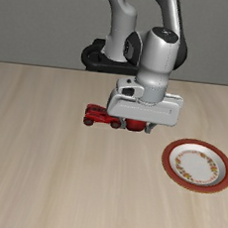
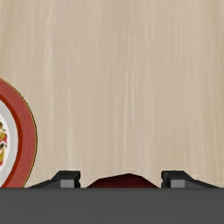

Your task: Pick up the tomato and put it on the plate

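Tomato [image 2: 120, 182], round and red, sits on the pale wooden desk [image 1: 39, 178] between the released, spread gripper [image 2: 121, 176]. An off-centre squeeze could squirt it against the small red toy car [image 1: 99, 114] alongside.

Bright, even diffuse light on table [image 1: 39, 178]; gripper [image 1: 133, 126] underside in dark shade.

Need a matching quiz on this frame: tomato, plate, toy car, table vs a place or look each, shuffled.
1 tomato
2 plate
3 toy car
4 table

a pale wood
b under the gripper
c red rim, at the exterior view's right
d red, beside the tomato, on the exterior view's left

Pairs: 1-b, 2-c, 3-d, 4-a
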